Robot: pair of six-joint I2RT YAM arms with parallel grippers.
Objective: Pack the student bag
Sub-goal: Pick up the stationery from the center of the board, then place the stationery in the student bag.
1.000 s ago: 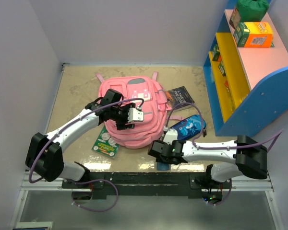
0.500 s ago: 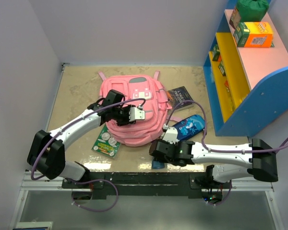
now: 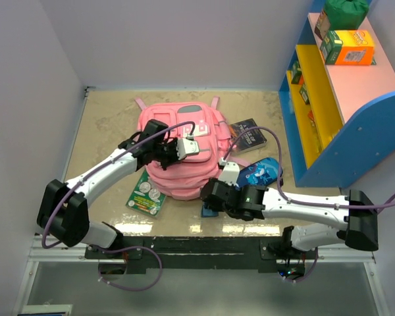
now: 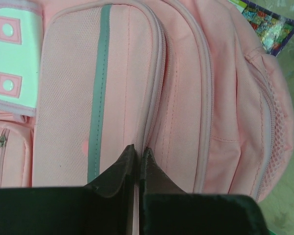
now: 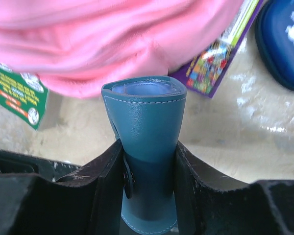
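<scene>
I get bright, even overhead light in all 3 views, with soft shadows. My right wrist feed blurs the bag (image 5: 112, 39); the table (image 5: 255, 122) shows glare there.

White left arm (image 3: 105, 174) and right arm (image 3: 309, 201); black joints; purple cables (image 3: 42, 230); black jaws.

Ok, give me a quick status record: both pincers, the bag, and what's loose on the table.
left pincer: shut, tips on the student bag front zip seam; zip pull grip unclear
right pincer: shut on teal pouch, by the bag's near edge
bag state: lying flat, zip at left pincer looks open
loose items: green card left of bag; book and dark-blue pencil case right of it
</scene>
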